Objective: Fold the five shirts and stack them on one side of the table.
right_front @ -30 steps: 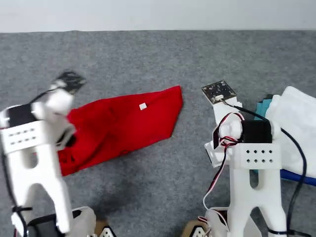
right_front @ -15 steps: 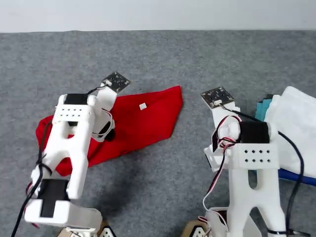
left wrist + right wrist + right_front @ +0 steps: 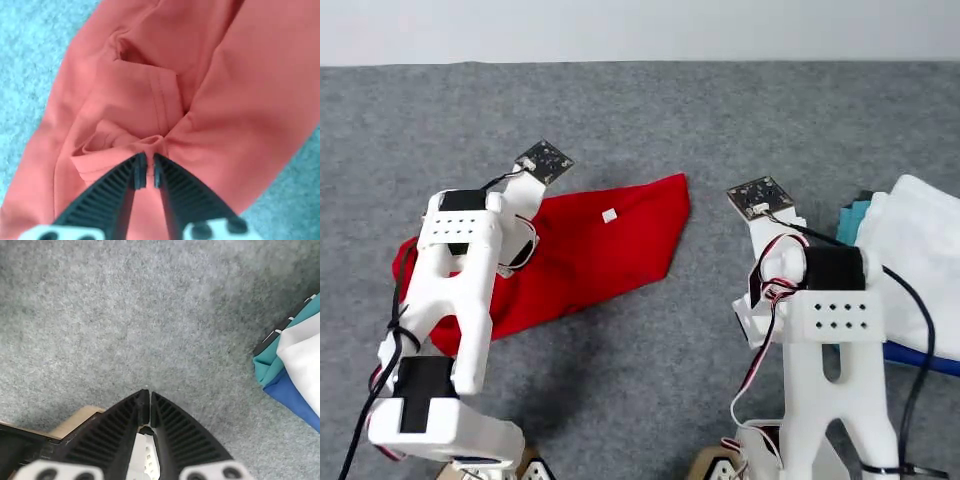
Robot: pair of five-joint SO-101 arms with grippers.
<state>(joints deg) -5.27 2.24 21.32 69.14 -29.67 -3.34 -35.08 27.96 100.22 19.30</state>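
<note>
A red shirt (image 3: 610, 245) lies crumpled and partly folded on the grey mat (image 3: 650, 110), left of centre. My left arm (image 3: 460, 260) stands over the shirt's left half. In the left wrist view my left gripper (image 3: 146, 167) is shut on a raised fold of the red shirt (image 3: 240, 90). My right arm (image 3: 825, 300) stands to the right, apart from the red shirt. Its gripper (image 3: 146, 407) is shut on nothing, low over bare mat. A stack of folded shirts (image 3: 920, 250) sits at the right edge: white on top, teal and blue below.
The stack (image 3: 295, 370) lies close beside my right gripper, with its teal and blue edges showing. A small white tag (image 3: 609, 215) marks the red shirt's upper layer. Bare mat stretches between the two arms and along the far side.
My left arm swung in from the left edge over the red shirt, then drew back slightly to the left. The shirt's left end still lies in the same place. The right arm stayed put.
</note>
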